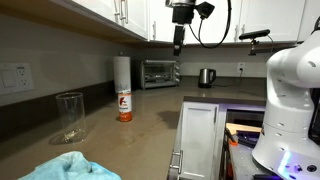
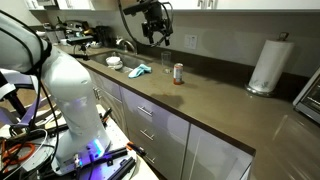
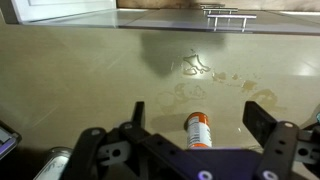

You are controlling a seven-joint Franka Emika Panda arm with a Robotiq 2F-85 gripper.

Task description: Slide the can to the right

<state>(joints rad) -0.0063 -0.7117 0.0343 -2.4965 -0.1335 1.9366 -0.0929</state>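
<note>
Kitchen setting. Bench (image 1: 150, 120): brown-grey and glossy, running along a beige wall (image 1: 60, 55) and turning a corner. White upper cabinets (image 1: 130, 15) above, white drawers (image 2: 150, 118) with bar handles below. Wall outlet (image 1: 12, 77) at the near end. Toaster oven (image 1: 160, 72) and kettle (image 1: 206, 77) stand at the back. Sink (image 2: 103, 62) with faucet at the far end. Ring-shaped marks (image 3: 192, 67) on the bench surface in the wrist view. Light dim.

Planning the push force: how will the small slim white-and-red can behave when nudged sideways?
The small slim white-and-red can stands upright, taller than wide, so a high push would probably tip it. The brown countertop looks smooth and glossy, so it should slide easily. Once tipped, its round body would likely roll.
</note>
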